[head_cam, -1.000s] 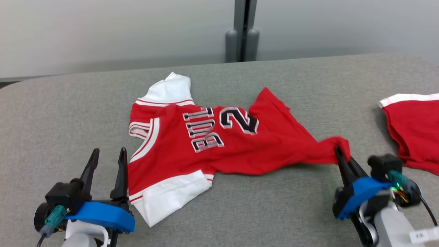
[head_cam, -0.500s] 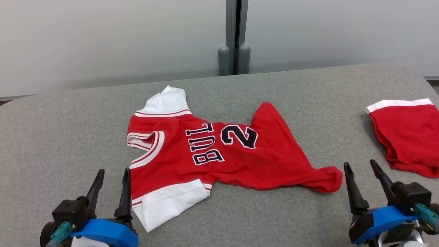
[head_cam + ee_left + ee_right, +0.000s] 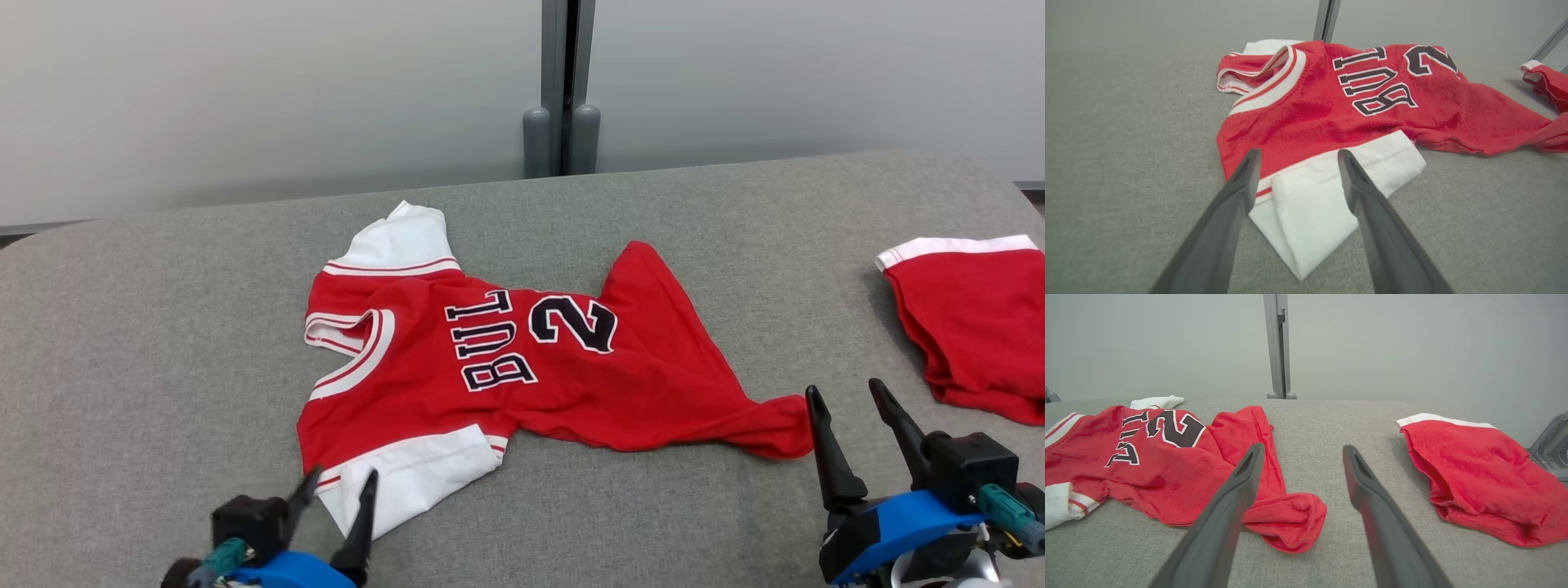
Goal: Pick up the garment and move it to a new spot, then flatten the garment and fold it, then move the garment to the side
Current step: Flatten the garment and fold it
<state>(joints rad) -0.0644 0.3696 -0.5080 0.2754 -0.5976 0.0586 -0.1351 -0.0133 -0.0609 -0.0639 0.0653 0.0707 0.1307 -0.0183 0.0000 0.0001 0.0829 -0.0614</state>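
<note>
Jersey (image 3: 522, 367) sits mid-table (image 3: 163, 327), rumpled, unfolded. Left gripper (image 3: 343, 474) and right gripper (image 3: 842, 386): jaws spread, empty. You've flattening, folding, side-move left.

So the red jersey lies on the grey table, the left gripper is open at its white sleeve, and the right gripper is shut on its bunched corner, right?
No: the right gripper is open, holding nothing. The right wrist view shows the bunched corner of the red jersey lying free on the grey table. The left gripper is open at the white sleeve.
</note>
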